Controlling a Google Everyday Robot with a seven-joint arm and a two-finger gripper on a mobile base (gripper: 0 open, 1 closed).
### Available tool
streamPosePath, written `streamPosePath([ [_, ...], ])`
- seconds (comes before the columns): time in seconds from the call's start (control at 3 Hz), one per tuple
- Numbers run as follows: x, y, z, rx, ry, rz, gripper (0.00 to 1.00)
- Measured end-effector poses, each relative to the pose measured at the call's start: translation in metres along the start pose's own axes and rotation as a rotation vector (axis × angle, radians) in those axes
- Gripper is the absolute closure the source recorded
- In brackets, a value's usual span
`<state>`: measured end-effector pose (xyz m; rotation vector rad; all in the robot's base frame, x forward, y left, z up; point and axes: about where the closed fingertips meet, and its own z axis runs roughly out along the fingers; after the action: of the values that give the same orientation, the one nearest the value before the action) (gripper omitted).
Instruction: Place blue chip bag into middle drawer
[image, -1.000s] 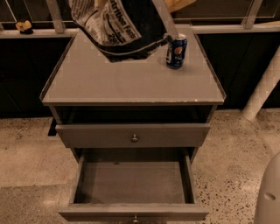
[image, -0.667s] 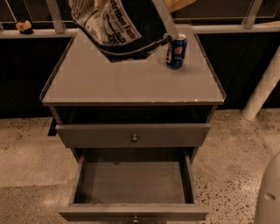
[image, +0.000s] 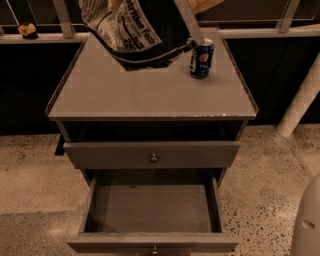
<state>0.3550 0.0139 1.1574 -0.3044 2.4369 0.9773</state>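
Item 1, blue chip bag (image: 142, 32): dark foil with white lettered panels, crinkled. It sits at 12 o'clock in my view, over the back of the desk (image: 150, 95), and its top is cut off by the frame edge. I cannot tell whether its lower edge touches the desk top.

Item 2, tool (image: 186, 21): its fingers are out of view. I cannot tell how far open it is or whether it has hold of the bag.

Item 3, soda can (image: 202, 58): blue, upright on the desk, just beside the bag's lower right corner at 3 o'clock from it.

Item 4, upper drawer (image: 152, 155): closed, with a round knob at centre, directly under the desk top.

Item 5, middle drawer (image: 150, 210): pulled out toward me at 6 o'clock, its grey floor in plain sight, well apart from the bag.

Item 6, surroundings: speckled floor (image: 30, 175) to both sides, a white post (image: 300, 100) at 3 o'clock, and a small yellow object (image: 27, 30) on the ledge at 10 o'clock.
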Motion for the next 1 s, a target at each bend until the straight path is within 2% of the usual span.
streamPosePath([
  [1.0,0.0,0.0,0.0,0.0,0.0,0.0,1.0],
])
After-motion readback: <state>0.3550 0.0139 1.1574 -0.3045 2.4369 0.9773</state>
